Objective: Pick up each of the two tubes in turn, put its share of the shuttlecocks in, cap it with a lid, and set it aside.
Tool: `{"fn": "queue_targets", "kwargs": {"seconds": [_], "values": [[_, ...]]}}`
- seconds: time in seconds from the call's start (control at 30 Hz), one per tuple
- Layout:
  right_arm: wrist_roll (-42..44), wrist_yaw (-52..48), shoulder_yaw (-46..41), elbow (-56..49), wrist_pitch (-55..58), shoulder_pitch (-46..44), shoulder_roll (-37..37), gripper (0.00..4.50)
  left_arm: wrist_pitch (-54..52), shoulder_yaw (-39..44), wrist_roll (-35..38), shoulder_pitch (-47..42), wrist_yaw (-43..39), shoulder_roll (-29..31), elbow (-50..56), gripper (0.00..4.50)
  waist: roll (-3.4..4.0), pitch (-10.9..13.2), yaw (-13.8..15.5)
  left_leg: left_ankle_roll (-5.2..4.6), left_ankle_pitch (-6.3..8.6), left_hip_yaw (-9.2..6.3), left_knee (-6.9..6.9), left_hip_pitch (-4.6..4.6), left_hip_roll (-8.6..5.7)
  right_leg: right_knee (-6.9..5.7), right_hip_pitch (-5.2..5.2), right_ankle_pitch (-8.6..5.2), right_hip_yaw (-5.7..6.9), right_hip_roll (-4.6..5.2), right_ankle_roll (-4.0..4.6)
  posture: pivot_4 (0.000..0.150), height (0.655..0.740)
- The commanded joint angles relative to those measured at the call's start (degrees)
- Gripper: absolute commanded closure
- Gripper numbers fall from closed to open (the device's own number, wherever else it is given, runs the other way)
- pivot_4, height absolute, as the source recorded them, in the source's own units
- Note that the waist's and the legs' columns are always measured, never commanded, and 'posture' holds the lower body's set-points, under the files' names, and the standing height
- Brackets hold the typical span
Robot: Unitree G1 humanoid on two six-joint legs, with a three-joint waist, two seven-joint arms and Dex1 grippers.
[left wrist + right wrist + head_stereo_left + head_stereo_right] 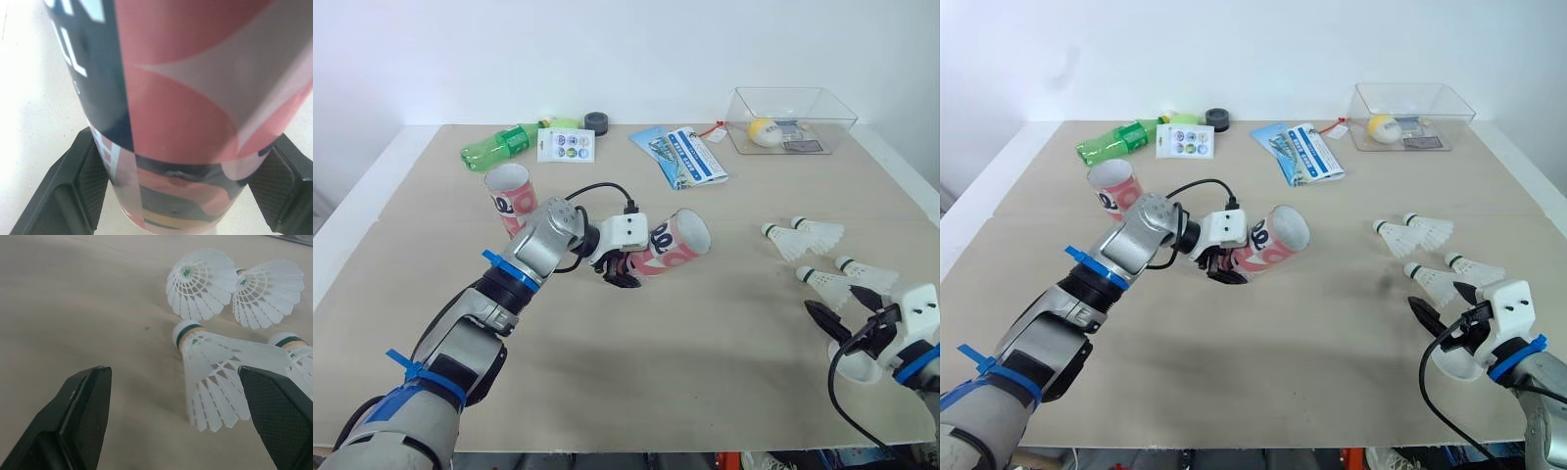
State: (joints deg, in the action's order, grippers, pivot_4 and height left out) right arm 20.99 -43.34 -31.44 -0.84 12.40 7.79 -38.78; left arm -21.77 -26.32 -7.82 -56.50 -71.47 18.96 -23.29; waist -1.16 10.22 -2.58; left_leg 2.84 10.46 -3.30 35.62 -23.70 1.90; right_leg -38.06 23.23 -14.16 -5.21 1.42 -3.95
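My left gripper is shut on a pink, white and dark tube near its base; the tube lies tilted above the table with its open mouth toward the right. In the left wrist view the tube sits between both fingers. A second tube stands upright behind the left arm. Several white shuttlecocks lie at the right. My right gripper is open just in front of them, and the nearest shuttlecock lies ahead between its fingers. A white round thing, perhaps a lid, lies under that wrist.
Along the back lie a green bottle, a sticker card, a black roll, a blue booklet and a clear box holding a yellow ball. The table's front edge is some way from my right gripper.
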Motion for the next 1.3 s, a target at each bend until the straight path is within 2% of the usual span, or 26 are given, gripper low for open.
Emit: {"fn": "queue_targets", "kwargs": {"seconds": [0.03,0.27,0.3,0.37,0.6,0.8,0.9,1.0,1.17,1.3], "values": [[-0.2,0.0,-0.1,0.1,-1.7,-0.9,-1.3,0.06,-0.6,-0.4,0.3,1.0,-0.4,0.4,2.0,0.82,0.00,0.0,0.0,0.00,0.00,0.00,-0.01,0.00,0.00,0.00,0.00,-0.01,0.00,0.00,0.00,0.150,0.7400],[0.0,0.2,1.8,3.1,-1.9,-4.0,-0.3,0.06,-1.0,-0.5,0.3,1.0,-0.1,0.1,2.0,0.82,-0.01,0.0,-0.1,0.00,0.00,0.01,0.00,0.04,-0.05,0.00,-0.03,0.00,-0.14,-0.02,-0.01,0.150,0.7400],[0.0,1.0,1.9,3.7,-1.5,-4.8,-0.2,0.28,-1.0,-0.5,0.3,0.9,0.0,0.0,2.0,0.82,0.00,0.0,-0.1,0.00,0.00,0.02,0.00,0.04,-0.08,0.00,-0.03,0.00,-0.18,-0.02,-0.01,0.150,0.7400],[-0.1,2.3,2.1,4.9,-1.1,-6.1,-0.1,0.90,-0.9,-0.5,0.3,0.7,0.1,-0.1,1.8,0.82,0.00,0.0,-0.1,0.00,0.00,0.02,0.00,0.03,-0.13,0.00,-0.03,-0.02,-0.27,-0.01,-0.03,0.150,0.7400],[-1.0,2.3,4.2,6.7,-2.5,-7.5,-0.2,4.35,-0.8,-0.4,0.2,0.8,0.2,0.0,1.6,0.82,0.01,0.0,-0.1,0.00,0.00,0.05,0.00,0.02,-0.19,0.00,-0.03,-0.01,-0.41,-0.01,-0.18,0.150,0.7400],[-2.8,0.1,5.4,2.6,-6.4,-6.1,-2.4,4.43,-0.5,-0.3,0.1,0.6,0.0,0.4,0.9,0.82,0.01,0.0,-0.1,-0.01,0.00,0.06,0.01,0.03,-0.20,0.00,-0.04,0.00,-0.44,-0.02,-0.20,0.150,0.7400],[-3.0,-3.7,4.8,-3.5,-8.7,-4.9,-6.5,4.43,0.0,-0.2,0.1,0.1,-0.1,0.5,-0.2,0.82,0.08,0.0,-0.1,0.00,0.00,0.06,0.01,0.02,-0.21,0.00,-0.03,0.00,-0.45,-0.02,-0.22,0.150,0.7400],[0.9,-6.6,3.1,-11.5,-5.3,-7.0,-11.7,4.43,0.8,-0.2,-0.3,-0.4,-0.2,0.6,-1.5,0.82,0.07,0.0,-0.2,0.00,0.00,0.08,0.03,0.03,-0.23,0.00,-0.04,0.01,-0.50,-0.02,-0.28,0.150,0.7400],[3.7,-10.8,6.4,-20.3,-1.5,-16.9,-22.2,4.43,1.5,-0.2,-0.2,-1.1,-0.7,0.4,-2.9,0.82,0.04,0.0,-0.2,0.00,-0.02,0.07,0.13,0.06,-0.23,0.00,-0.08,-0.05,-0.56,-0.04,-0.12,0.150,0.7400],[6.7,-11.8,13.9,-25.0,2.1,-26.4,-23.8,4.43,2.0,-0.3,-0.3,-1.4,-0.4,-0.1,-4.1,0.82,-0.14,0.1,-0.2,0.00,-0.02,0.06,0.13,0.06,-0.22,0.00,-0.11,-0.05,-0.56,-0.06,-0.12,0.150,0.7400]]}}
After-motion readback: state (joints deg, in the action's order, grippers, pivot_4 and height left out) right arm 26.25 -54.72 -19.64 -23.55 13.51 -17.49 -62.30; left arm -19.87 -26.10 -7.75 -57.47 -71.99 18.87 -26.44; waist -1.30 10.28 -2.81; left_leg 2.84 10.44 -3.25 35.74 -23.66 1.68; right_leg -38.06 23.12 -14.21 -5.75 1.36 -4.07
